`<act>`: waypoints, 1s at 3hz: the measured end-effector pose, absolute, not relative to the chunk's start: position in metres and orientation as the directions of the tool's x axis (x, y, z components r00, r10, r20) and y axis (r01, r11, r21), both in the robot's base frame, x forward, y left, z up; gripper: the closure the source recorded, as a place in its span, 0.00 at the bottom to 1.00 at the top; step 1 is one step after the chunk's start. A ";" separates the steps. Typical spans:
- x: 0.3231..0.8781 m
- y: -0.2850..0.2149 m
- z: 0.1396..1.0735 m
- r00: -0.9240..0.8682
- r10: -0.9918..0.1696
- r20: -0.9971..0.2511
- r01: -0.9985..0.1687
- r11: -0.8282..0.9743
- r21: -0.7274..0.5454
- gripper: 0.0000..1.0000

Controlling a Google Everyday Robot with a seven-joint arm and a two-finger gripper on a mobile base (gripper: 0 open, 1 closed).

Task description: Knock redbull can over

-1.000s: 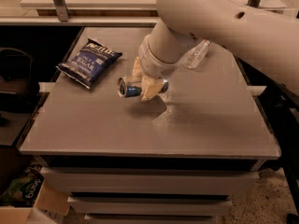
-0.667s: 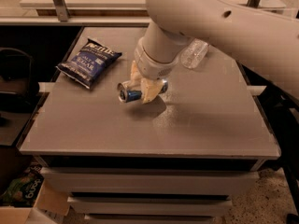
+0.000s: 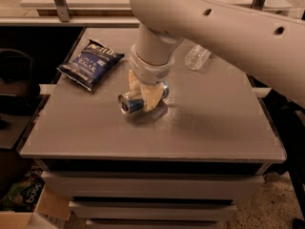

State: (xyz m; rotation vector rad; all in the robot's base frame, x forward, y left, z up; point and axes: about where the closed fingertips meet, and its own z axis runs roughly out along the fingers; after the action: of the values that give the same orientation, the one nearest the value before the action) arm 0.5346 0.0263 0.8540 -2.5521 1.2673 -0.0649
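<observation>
The redbull can [image 3: 129, 102] lies on its side on the grey table [image 3: 200, 123], silver top facing front-left, blue body running back-right under the gripper. My gripper [image 3: 144, 95] comes down from above on the big white arm [image 3: 214, 23]. Its cream fingers [image 3: 152, 98] straddle the can's middle and are opening around it, hiding that part of the can.
A dark blue chip bag [image 3: 91, 62] lies at the table's back left. A clear plastic water bottle [image 3: 196, 57] lies at the back, right of the arm. The table's front edge [image 3: 152, 154] is near, with drawers below and a cardboard box [image 3: 28, 213] on the floor at left.
The gripper and the lying can have shifted slightly toward the front-left. The can stays on its side. The bag and bottle have not moved.
</observation>
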 end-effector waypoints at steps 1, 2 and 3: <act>0.531 0.028 0.849 0.627 -0.775 -0.079 -0.766 -0.594 -0.245 0.59; 0.529 0.029 0.846 0.634 -0.770 -0.075 -0.763 -0.606 -0.226 0.35; 0.528 0.030 0.845 0.636 -0.768 -0.072 -0.762 -0.611 -0.215 0.13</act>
State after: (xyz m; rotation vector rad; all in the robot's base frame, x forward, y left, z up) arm 0.5283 0.0299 0.8446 -2.6321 1.2510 -0.0397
